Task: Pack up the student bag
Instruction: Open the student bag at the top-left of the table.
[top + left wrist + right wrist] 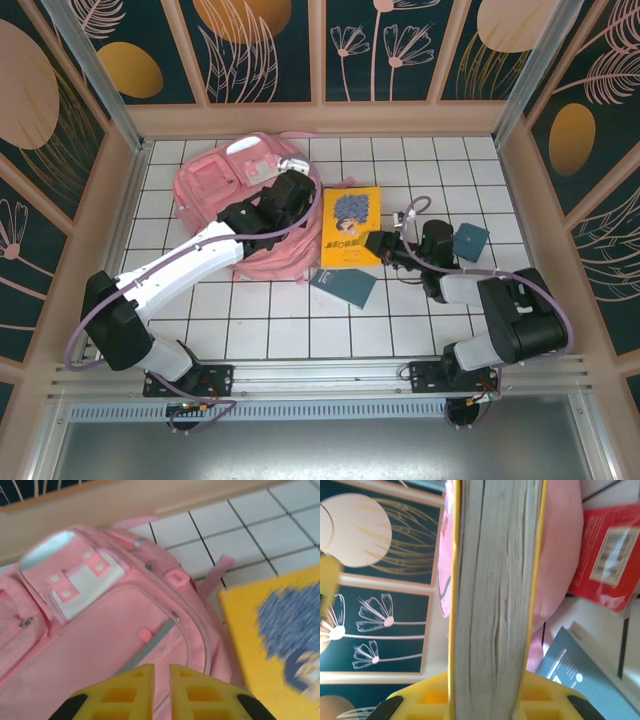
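The white-tiled table (pixel 250 330) carries everything. The student bag (pixel 205 190) lies flat in the upper left of the overhead view, front pockets up. It looks soft and slack, so it will likely sag and fold when lifted. Its fabric should grip well, though a pinch may take only one layer. The better holds are probably the pink loop at its top edge (pixel 135 521) or a zipper pull (pixel 176 615), since the main opening must be spread before anything goes in.

The left end effector (pixel 161 680) hovers over the bag's lower front, fingers nearly together with a thin slit between them and nothing in it.

The yellow book (pixel 352 220) is held up just right of the bag. It looks stiff, thick and fairly heavy. The right end effector (pixel 383 243) pinches it at its lower right edge, with the page block between the jaws in the wrist view.
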Motion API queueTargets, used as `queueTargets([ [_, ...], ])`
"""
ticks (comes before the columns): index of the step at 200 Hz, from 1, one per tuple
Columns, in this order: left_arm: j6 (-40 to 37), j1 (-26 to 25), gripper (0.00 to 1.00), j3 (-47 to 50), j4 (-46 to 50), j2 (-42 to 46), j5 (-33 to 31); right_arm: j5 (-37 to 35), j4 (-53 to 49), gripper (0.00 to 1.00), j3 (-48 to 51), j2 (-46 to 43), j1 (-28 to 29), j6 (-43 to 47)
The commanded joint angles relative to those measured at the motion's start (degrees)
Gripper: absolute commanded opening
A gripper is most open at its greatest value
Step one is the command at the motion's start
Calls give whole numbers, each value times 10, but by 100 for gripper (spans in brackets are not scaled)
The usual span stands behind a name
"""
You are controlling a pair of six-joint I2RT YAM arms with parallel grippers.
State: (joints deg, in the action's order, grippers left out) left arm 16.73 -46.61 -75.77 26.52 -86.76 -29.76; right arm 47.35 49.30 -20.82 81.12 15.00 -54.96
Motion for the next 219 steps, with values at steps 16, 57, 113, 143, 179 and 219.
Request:
queueTargets([
  [16,-6,2,23,35,10,-35,83,13,5,0,25,-77,-62,30],
  [57,-6,2,28,37,-1,-106,127,23,-8,0,37,-104,-81,33],
  [113,-4,2,33,18,19,-196,77,27,-1,0,39,-103,-80,29],
  [143,2,2,30,17,22,-218,49,28,4,0,39,-101,-80,28],
  [179,14,2,0,10,24,-193,23,33,12,0,39,-96,-79,24],
  [219,25,2,0,-28,48,-124,-6,36,30,0,33,-85,-57,20],
])
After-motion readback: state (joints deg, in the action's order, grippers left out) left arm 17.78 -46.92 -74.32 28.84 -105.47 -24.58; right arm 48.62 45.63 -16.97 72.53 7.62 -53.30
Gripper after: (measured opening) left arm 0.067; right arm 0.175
